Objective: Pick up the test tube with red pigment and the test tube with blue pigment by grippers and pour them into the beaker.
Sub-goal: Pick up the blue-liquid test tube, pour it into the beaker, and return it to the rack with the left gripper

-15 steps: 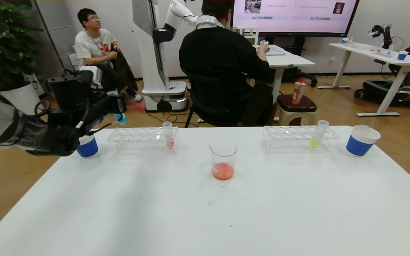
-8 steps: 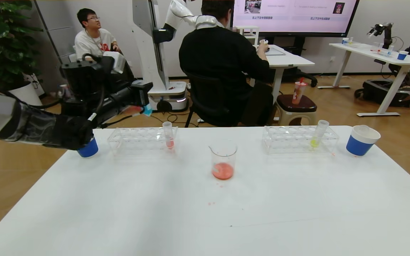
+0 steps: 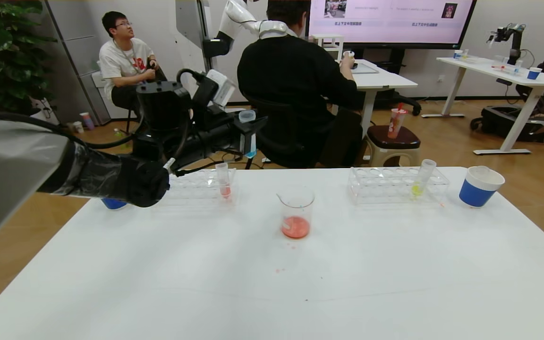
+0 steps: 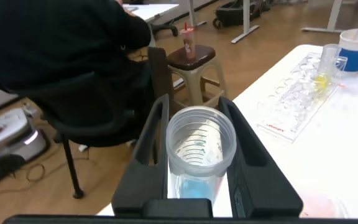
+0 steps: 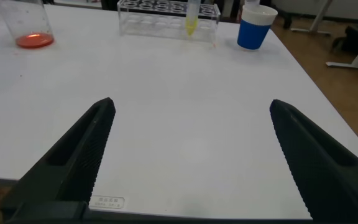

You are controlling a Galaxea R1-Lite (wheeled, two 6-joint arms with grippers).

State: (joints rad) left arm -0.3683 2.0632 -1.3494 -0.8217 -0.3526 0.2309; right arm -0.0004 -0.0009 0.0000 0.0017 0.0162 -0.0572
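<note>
My left gripper (image 3: 248, 134) is shut on the test tube with blue pigment (image 3: 250, 141) and holds it upright in the air, behind the table's far edge and up-left of the beaker (image 3: 295, 210). In the left wrist view the tube's open mouth (image 4: 201, 146) sits between the black fingers (image 4: 151, 140), with blue liquid low in it. The beaker holds a little orange-red liquid. A tube with pink-red liquid (image 3: 224, 182) stands in the left rack (image 3: 184, 186). No tube with vivid orange-red liquid shows. My right gripper (image 5: 191, 155) is open and empty over the table's front part, out of the head view.
A right rack (image 3: 397, 184) holds a yellow-green tube (image 3: 420, 182). Blue-and-white paper cups stand at the far right (image 3: 481, 186) and far left (image 3: 114, 204). Small red drops (image 3: 280, 270) lie in front of the beaker. People and chairs sit beyond the table.
My left arm has swung right and upward from the left paper cup toward the beaker, carrying the blue tube, which has turned from tilted to upright.
</note>
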